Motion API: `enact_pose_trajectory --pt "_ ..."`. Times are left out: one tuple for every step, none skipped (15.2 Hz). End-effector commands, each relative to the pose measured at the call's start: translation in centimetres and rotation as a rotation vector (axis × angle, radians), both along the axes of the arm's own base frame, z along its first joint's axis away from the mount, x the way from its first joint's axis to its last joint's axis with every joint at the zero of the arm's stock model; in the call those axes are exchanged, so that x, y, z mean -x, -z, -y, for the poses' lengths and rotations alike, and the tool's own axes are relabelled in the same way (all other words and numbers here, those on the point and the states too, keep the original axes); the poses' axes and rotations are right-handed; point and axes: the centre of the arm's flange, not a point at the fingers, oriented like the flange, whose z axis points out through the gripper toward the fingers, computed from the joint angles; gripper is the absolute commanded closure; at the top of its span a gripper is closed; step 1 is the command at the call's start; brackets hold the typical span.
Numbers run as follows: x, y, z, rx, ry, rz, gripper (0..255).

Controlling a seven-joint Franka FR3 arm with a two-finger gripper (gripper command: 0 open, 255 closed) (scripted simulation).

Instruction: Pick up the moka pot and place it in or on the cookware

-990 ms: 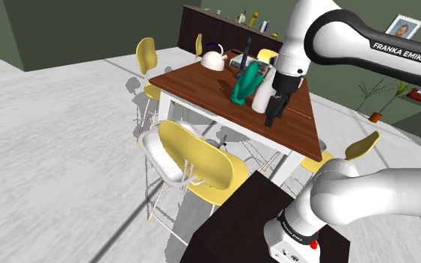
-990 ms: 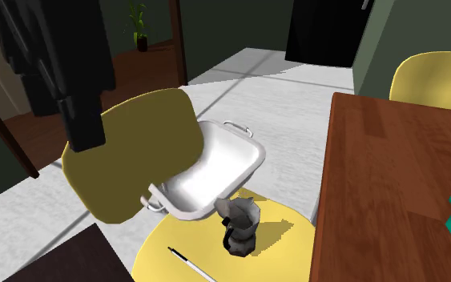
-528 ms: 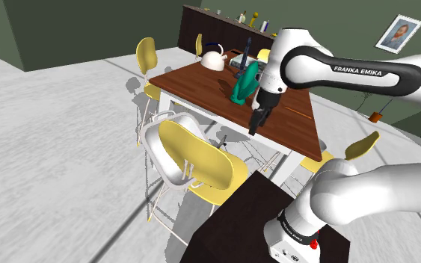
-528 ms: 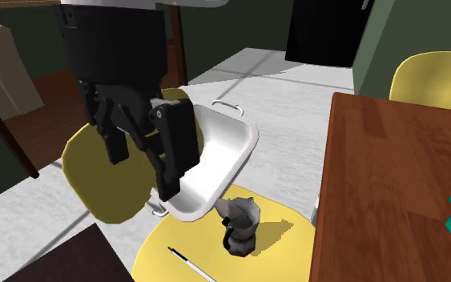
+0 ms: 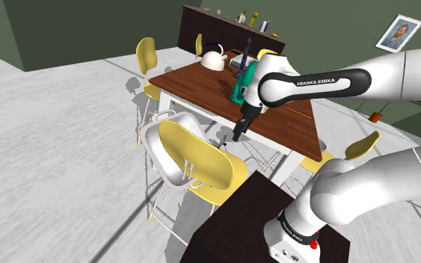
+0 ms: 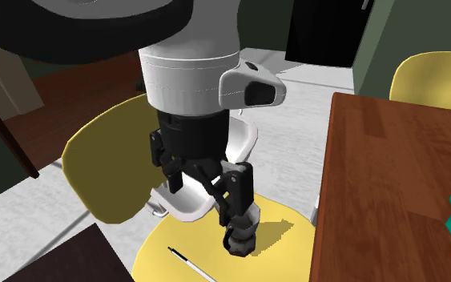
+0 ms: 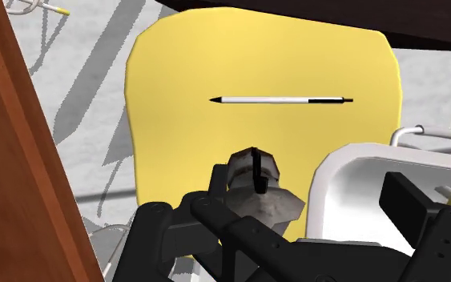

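Note:
A small grey moka pot [image 7: 259, 192] with a black handle stands upright on a yellow chair seat [image 7: 183, 96]. Right beside it is the cookware, a white two-handled pan [image 7: 360, 184], resting against the chair's backrest [image 6: 111, 172]. My black gripper [image 6: 215, 200] hangs open just above the seat, fingers apart. In the wrist view the pot sits between the fingers without touching them, closer to the one away from the pan. One finger [image 6: 235, 192] partly hides the moka pot [image 6: 243, 236] in the second exterior view. In the shoulder view my gripper [image 5: 238, 131] is low beside the table edge, near the pan [image 5: 158, 149].
A black-and-white pen [image 7: 283, 100] lies on the seat beyond the pot. The brown table [image 6: 392, 176] stands close beside the chair and carries a green cactus-shaped thing [image 5: 240, 88] and a white kettle [image 5: 214, 58]. The dark stand [image 5: 238, 224] is near; other yellow chairs surround the table.
The arm has swung from high near the dark stand down toward the chair seat. The open gripper now straddles the moka pot, where before it hung higher and off to the side.

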Motion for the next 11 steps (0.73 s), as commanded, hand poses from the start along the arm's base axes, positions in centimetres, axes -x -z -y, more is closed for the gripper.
enact_pose_trajectory --pt "-1.3 1.9 0.6 -0.01 -0.01 0.024 0" --pt "-1.9 3.0 0.9 -0.015 -0.015 0.033 0" --pt "-2.6 4.0 1.1 -0.021 -0.02 0.043 0" --pt "-3.3 5.0 1.4 -0.026 -0.025 0.053 0" --pt "-3.3 5.1 1.4 -0.027 -0.026 0.054 0" --pt "-3.4 5.6 1.4 -0.027 -0.026 0.054 0" --pt "-3.4 6.2 1.4 -0.027 -0.026 0.054 0" --pt "-3.4 6.7 1.4 -0.027 -0.026 0.054 0" --pt "-3.4 7.2 1.4 -0.027 -0.026 0.054 0" --pt "-3.4 7.7 1.3 -0.027 -0.026 0.054 0" --pt "-3.4 8.3 1.3 -0.027 -0.026 0.054 0"
